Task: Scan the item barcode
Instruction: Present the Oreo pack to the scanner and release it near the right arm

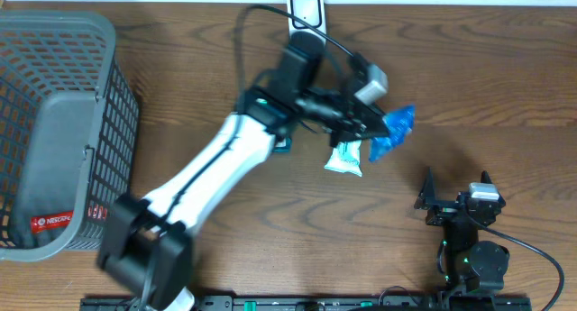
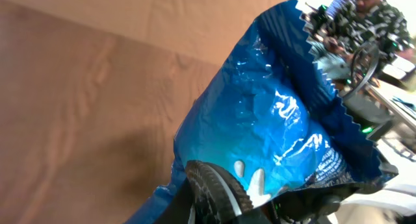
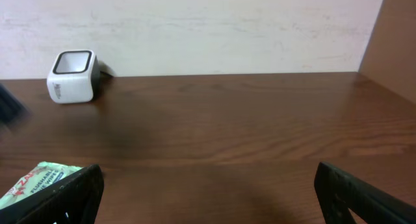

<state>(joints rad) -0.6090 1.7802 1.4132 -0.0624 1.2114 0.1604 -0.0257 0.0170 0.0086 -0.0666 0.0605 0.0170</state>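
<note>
- My left gripper is pinched nearly closed on the lower edge of a blue snack bag. It holds the bag clear of the table, so I can turn either face toward a reader.
- In the left wrist view the blue snack bag fills much of the middle and right of the frame, crinkled and glossy. One ribbed finger pad presses into the foil near its bottom seam. There is fine white print low on the bag, but I cannot tell whether it includes the barcode.
- The barcode scanner stands at the far edge of the table, left of and beyond the bag and apart from it. From the right wrist its windowed face tilts up toward the near side, which I take to be the side to present to.
- A green-and-white packet lies flat on the wood just near of the held bag, not touching it. It is probably waiting its turn.
- My right gripper sits at the near right with its jaws spread wide and empty. It is well out of the left arm's way.
- The mesh basket stands at the far left.
- My reading is that the scan is not yet done. The bag must go over to the scanner with the code facing it.
</note>
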